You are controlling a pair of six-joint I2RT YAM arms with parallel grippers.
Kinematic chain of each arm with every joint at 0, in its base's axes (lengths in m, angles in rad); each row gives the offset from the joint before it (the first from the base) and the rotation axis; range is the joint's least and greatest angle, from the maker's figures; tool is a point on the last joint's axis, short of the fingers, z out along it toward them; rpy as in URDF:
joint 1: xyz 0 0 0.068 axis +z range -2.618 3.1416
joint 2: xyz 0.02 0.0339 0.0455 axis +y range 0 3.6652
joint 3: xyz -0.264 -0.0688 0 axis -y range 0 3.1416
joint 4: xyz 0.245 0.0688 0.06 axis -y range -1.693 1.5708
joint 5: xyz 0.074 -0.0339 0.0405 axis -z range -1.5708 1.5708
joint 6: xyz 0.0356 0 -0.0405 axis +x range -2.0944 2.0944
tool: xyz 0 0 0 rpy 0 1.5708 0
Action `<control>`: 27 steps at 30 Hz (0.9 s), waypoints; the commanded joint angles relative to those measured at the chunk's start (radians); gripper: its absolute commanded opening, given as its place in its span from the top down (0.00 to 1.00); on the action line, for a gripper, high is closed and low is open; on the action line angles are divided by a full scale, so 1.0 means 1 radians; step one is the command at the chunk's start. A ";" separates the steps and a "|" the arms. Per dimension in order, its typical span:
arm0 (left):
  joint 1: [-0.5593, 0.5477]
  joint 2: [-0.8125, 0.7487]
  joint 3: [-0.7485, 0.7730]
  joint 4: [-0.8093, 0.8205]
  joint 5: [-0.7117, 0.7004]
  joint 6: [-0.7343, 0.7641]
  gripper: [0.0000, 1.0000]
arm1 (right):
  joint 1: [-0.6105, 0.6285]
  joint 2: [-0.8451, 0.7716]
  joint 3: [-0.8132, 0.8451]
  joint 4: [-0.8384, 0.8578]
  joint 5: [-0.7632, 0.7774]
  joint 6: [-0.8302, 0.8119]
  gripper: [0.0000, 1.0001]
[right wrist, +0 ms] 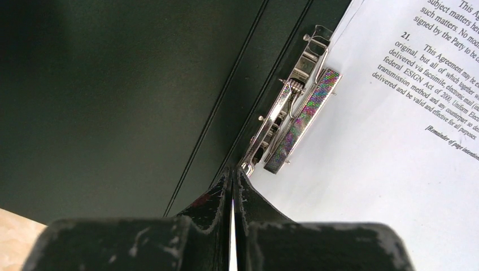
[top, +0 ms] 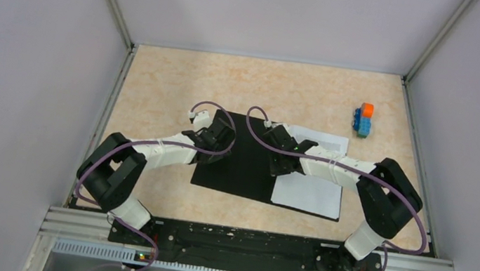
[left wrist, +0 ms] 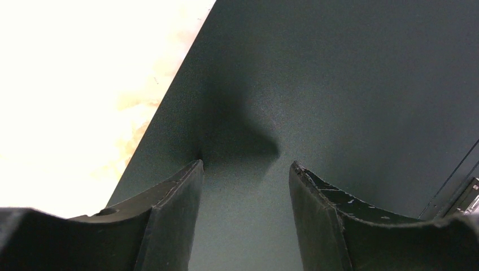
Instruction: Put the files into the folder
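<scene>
On the table [top: 159,82], seen from the top camera, the folder [top: 240,167] lies open with its black inside facing up, near the middle. The files [top: 310,195] lie on its right half as a white stack, one sheet sticking out past the far edge. My left gripper [top: 220,133] is over the far left part of the black panel, and my right gripper [top: 277,141] is over the spine, just beside the white paper. A small orange-and-blue toy block stack [top: 365,120] stands well apart at the far right.

In the left wrist view, the left gripper [left wrist: 245,166] has its jaws partly spread with nothing between them, only the dark folder surface [left wrist: 350,84] and a shadow under the tips. I cannot tell whether the fingertips touch the panel. The pale table [left wrist: 85,84] shows past the folder's left edge, and a sliver of the metal clip [left wrist: 466,197] shows at the right.

In the right wrist view, the right gripper [right wrist: 233,172] has its jaws pressed fully together, holding nothing. Its tips sit just beside the near end of the metal clip [right wrist: 294,107] on the spine; I cannot tell whether they touch. The clip's shiny bar lies on the edge of the top printed sheet of the files [right wrist: 395,141], with the black folder [right wrist: 113,84] to its left.
</scene>
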 commanded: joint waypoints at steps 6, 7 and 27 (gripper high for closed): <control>0.005 0.099 -0.083 -0.060 0.121 -0.026 0.37 | -0.001 0.019 -0.021 0.060 -0.099 0.025 1.00; 0.006 0.096 -0.083 -0.062 0.118 -0.024 0.37 | 0.000 0.016 -0.015 0.056 -0.095 0.026 1.00; 0.006 0.003 0.013 -0.155 0.062 0.048 0.35 | -0.005 -0.013 0.106 -0.048 0.057 0.045 0.96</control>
